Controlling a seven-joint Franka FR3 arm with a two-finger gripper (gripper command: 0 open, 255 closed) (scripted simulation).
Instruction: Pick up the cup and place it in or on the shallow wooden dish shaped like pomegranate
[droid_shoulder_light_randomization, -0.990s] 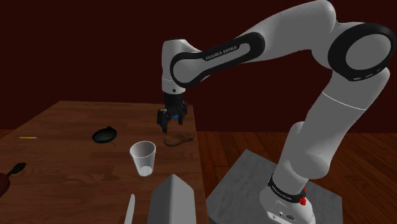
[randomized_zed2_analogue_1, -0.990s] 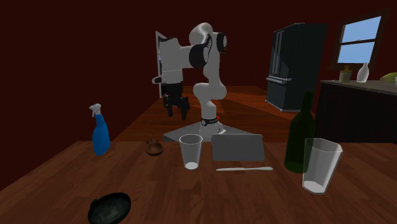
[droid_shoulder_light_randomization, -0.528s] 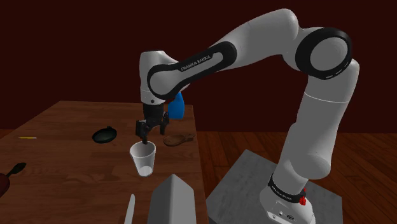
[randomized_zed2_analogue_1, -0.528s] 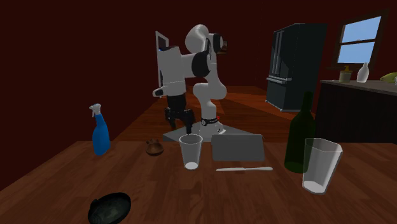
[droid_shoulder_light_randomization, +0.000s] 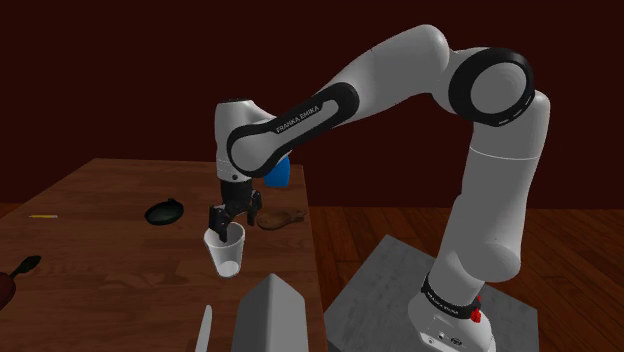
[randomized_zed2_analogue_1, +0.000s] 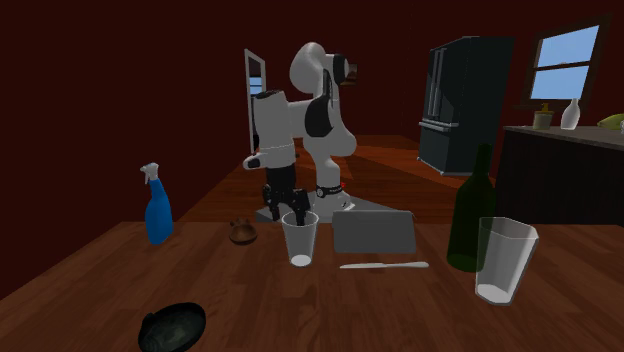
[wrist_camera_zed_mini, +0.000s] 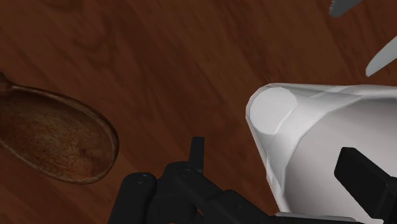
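the black end effector (droid_shoulder_light_randomization: 230, 220) has sunk, open, over the translucent white cup (droid_shoulder_light_randomization: 228, 256); an off-centre squeeze could tip it.

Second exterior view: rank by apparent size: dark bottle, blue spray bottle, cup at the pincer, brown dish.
1. dark bottle
2. blue spray bottle
3. cup
4. brown dish
The blue spray bottle and brown dish sit farther back than the cup, so true sizes may differ.
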